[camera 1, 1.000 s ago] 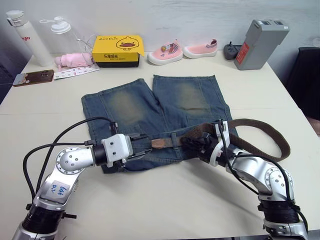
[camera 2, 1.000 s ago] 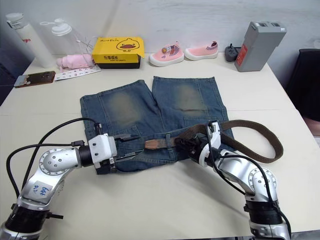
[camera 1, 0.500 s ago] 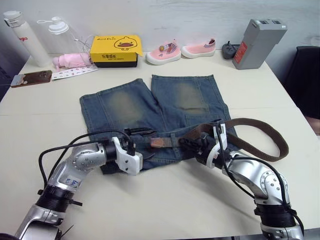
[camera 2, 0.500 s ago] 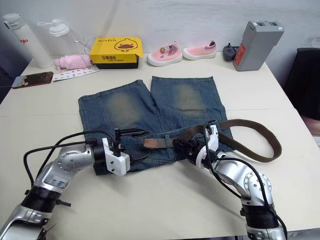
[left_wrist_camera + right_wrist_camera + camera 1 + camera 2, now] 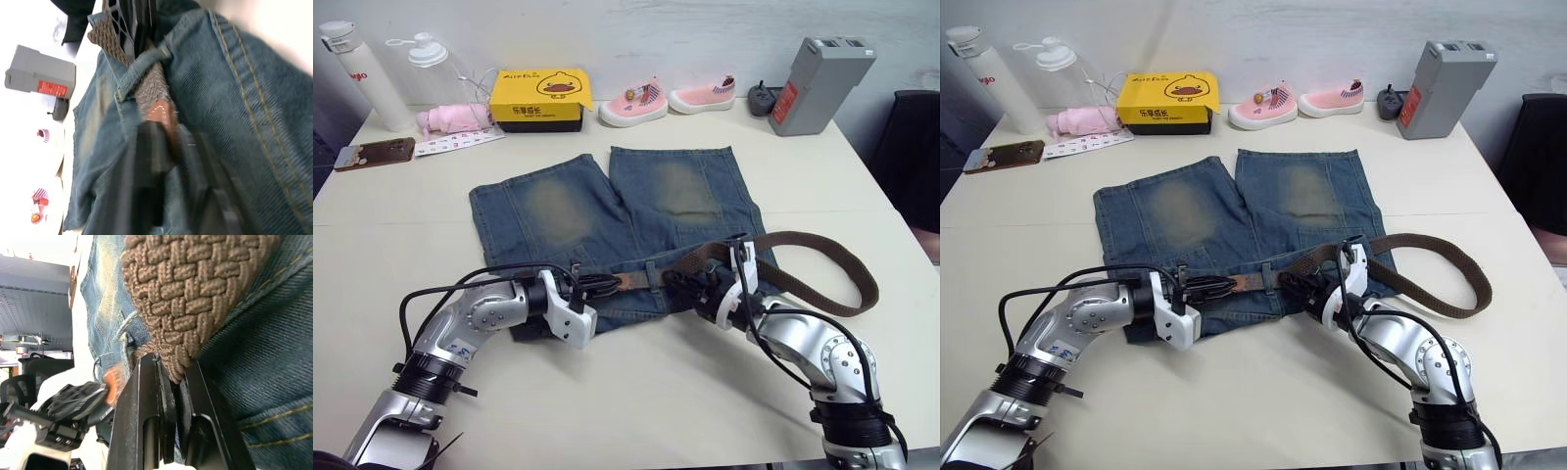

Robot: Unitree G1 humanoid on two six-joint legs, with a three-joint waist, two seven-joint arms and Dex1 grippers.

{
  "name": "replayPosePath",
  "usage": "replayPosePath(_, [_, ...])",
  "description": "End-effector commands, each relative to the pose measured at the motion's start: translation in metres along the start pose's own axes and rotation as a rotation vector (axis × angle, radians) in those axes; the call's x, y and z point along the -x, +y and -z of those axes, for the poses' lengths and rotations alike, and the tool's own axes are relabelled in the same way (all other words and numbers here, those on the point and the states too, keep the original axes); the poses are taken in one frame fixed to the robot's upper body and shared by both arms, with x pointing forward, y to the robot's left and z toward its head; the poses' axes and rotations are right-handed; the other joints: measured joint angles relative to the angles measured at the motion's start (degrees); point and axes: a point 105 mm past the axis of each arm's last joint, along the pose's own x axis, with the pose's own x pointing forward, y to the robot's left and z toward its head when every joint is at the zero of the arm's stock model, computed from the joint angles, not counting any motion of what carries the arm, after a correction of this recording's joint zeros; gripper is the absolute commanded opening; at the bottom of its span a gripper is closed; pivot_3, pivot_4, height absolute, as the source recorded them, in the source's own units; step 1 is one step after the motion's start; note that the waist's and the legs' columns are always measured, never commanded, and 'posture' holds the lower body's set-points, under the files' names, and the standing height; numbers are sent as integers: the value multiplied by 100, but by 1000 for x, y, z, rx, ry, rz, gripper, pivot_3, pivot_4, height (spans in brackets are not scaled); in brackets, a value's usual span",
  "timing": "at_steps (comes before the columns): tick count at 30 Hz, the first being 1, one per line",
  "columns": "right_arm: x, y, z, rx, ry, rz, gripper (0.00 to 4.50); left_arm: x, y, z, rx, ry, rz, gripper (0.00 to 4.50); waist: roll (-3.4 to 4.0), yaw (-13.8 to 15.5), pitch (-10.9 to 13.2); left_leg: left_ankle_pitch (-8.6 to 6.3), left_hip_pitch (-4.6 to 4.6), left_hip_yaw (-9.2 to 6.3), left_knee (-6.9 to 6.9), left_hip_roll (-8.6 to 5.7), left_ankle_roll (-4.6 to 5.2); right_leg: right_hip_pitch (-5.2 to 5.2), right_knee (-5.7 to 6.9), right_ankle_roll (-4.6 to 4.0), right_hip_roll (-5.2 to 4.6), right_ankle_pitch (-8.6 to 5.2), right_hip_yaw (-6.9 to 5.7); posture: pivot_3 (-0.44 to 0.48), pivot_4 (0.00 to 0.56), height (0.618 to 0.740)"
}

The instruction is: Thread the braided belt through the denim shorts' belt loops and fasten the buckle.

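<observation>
Denim shorts (image 5: pixel 617 211) spread mid-frame on cream table (image 5: pixel 636 392), braided belt (image 5: pixel 822 269) clamped by right gripper (image 5: pixel 690 284), its tan tip pinched by left gripper (image 5: pixel 607 285), grey wall (image 5: pixel 636 29) seen along top.

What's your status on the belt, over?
Left gripper shut on braided belt tip. Right gripper shut on belt behind a belt loop. Denim shorts flat. Nothing blocking.

Legible markings:
- Yellow box (image 5: pixel 543 98), well beyond the left tool (image 5: pixel 602 286) at the bench's far edge: cartoon duck face on the lid; side lettering too small to read.
- White bottle (image 5: pixel 357 76), far left: red lettering, unreadable.
- Grey box (image 5: pixel 819 83), far right: red label, unreadable.
</observation>
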Motion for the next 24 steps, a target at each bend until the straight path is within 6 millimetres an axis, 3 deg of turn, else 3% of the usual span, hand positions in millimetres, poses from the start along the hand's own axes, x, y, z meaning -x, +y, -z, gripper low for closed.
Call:
replayPosePath(1, [2, 8, 5, 40, 15, -27, 0, 1, -1, 2, -23, 20, 2, 472, 0, -1, 0, 0, 0, 0, 0, 0, 0, 0, 0, 0, 0, 0, 0, 0, 150, 670])
replayPosePath(4, [5, 10, 2, 44, -7, -31, 400, 2, 1, 1, -17, 19, -16, 438, 0, 0, 0, 0, 0, 0, 0, 0, 0, 0, 0, 0, 0, 0, 0, 0, 150, 670])
replayPosePath(11, [31, 30, -16, 110, -93, -101, 3542, 10, 8, 1, -1, 35, -62, 424, 0, 3, 0, 0, 0, 0, 1, 2, 0, 0, 0, 0, 0, 0, 0, 0, 150, 670])
replayPosePath(13, [45, 36, -15, 367, -61, -76, 4275, 15, 13, -1, 25, 35, -93, 424, 1, 5, 1, -1, -1, 1, 0, 2, 0, -1, 0, 0, 0, 0, 0, 0, 150, 670])
replayPosePath(14, [52, 37, -9, 621, -14, -31, 4415, 18, 16, -1, 45, 35, -112, 424, 8, 7, 4, -3, -1, 1, 0, 2, 1, -1, -1, 0, -1, 0, 1, 0, 150, 670])
replayPosePath(16, [60, 37, -4, 958, 39, 2, 4415, 23, 17, -1, 76, 38, -128, 424, 15, 13, 9, -9, -3, 7, 1, -1, 7, -5, -4, 1, -7, 0, 4, 0, 150, 670])
replayPosePath(18, [62, 34, -2, 1111, 61, -7, 4415, 25, 16, -1, 87, 41, -122, 424, 0, 11, 0, -10, 2, 2, -5, 9, 2, 6, -22, 1, 8, 0, -12, 0, 150, 670])
replayPosePath(22, [61, 3, 4, 1677, 220, 73, 4415, 31, 14, -2, 105, 42, -112, 424, -5, 9, 0, -9, 7, 8, -7, 9, -4, 13, -34, 2, 5, 1, -16, 0, 150, 670])
replayPosePath(24, [59, -9, 7, 1815, 272, 67, 4415, 32, 15, -3, 105, 39, -110, 424, -8, 7, 0, -9, 8, 13, -7, -16, -4, 11, -34, 5, 2, 3, -13, 0, 150, 670])
